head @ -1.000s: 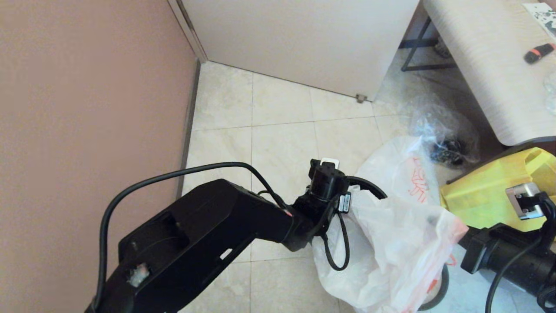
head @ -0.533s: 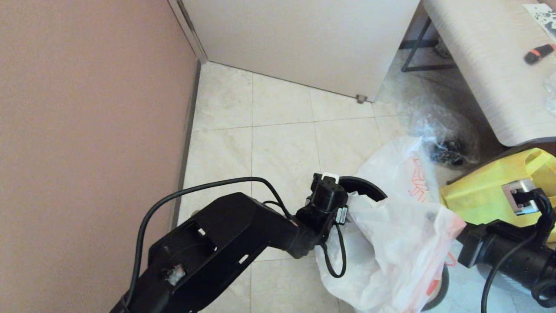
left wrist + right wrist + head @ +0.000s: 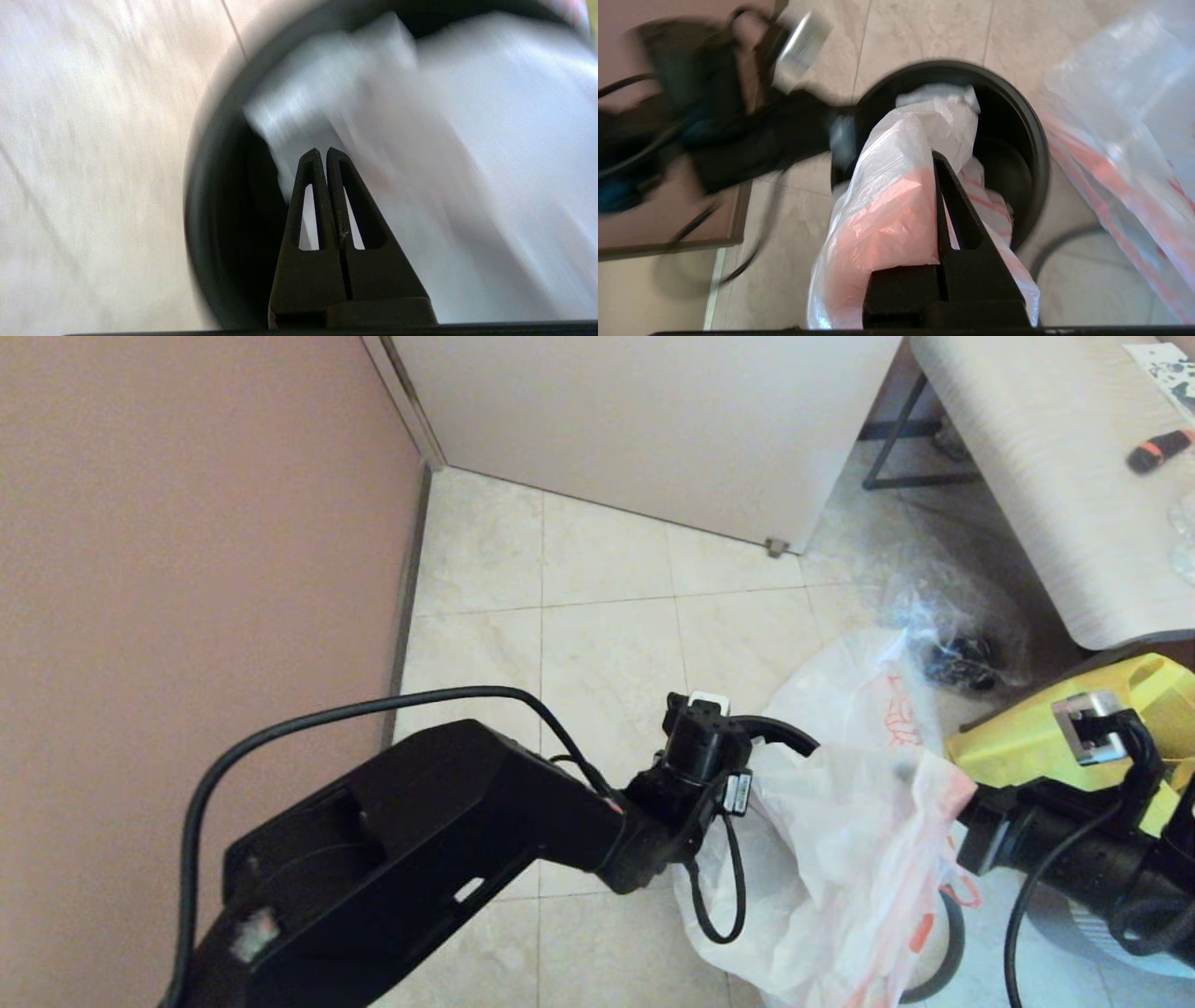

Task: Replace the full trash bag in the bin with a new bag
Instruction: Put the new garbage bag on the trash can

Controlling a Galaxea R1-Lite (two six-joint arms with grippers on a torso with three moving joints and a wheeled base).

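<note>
Head view: high up, facing down and forward over tiled floor, both arms below. Left wrist view: close behind left pincer, aimed down into bin. Right wrist view: behind right pincer, looking down past it at same bin. Shared by all three: bin and bag draped beyond the pincers.
</note>
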